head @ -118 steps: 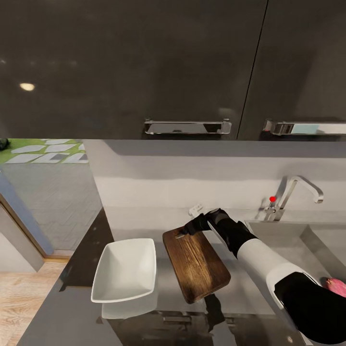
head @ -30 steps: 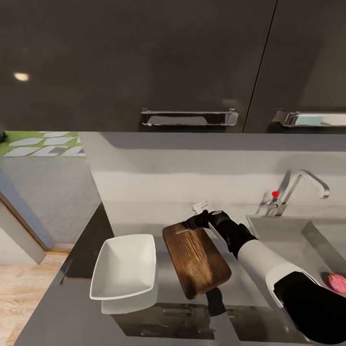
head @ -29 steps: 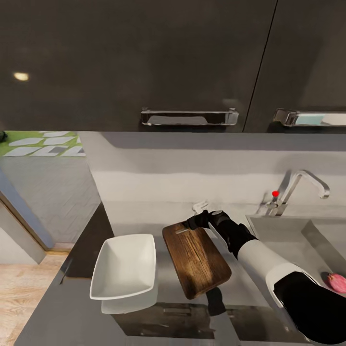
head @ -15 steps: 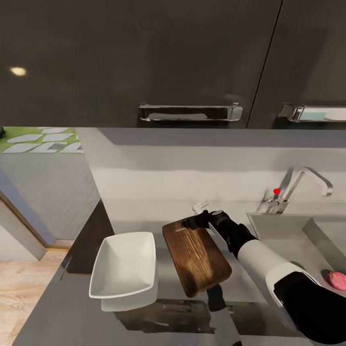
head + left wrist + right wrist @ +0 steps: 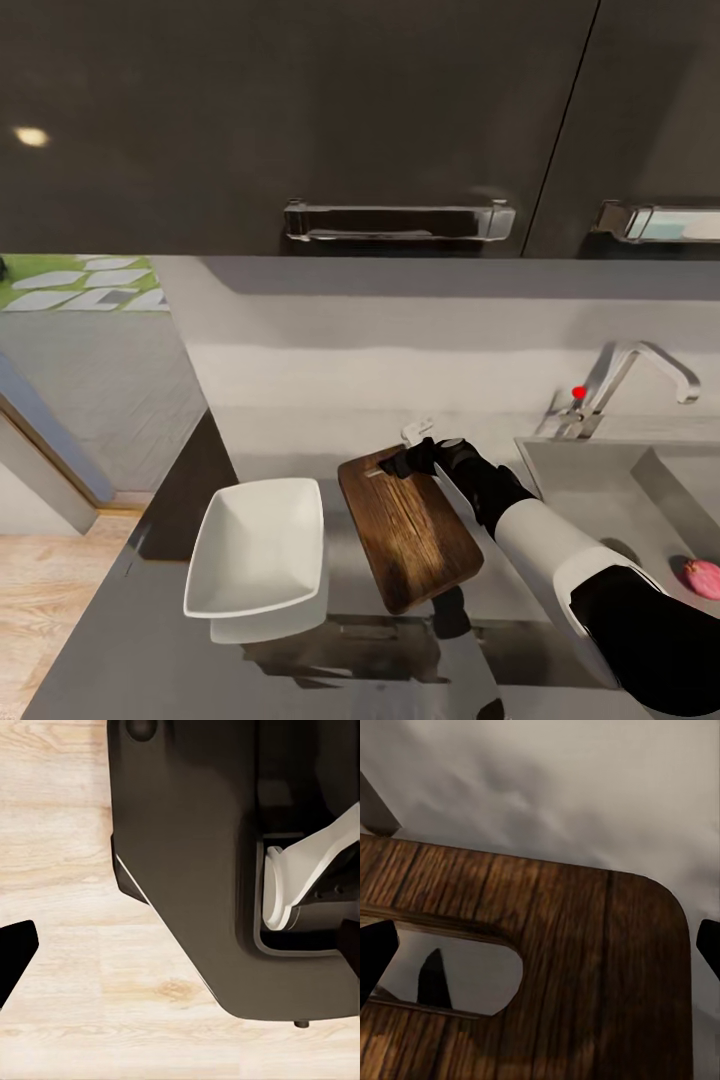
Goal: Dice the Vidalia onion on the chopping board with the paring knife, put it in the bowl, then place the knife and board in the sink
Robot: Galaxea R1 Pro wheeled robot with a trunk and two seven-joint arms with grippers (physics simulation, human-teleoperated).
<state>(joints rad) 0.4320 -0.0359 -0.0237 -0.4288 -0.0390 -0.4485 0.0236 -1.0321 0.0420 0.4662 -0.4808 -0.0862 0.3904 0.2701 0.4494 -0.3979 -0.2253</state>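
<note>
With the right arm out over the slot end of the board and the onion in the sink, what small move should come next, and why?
Probably lower the right tool slightly toward the chopping board's slot end, where a gripper finger's dark reflection shows through the slot. The fingertips at the right wrist view's edges stand wide apart with nothing between them, so no grasp is made yet, and the Vidalia onion lies in the sink.

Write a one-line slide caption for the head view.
Right end effector at the slotted end of the chopping board, white bowl beside it on the countertop; onion in the sink.
</note>
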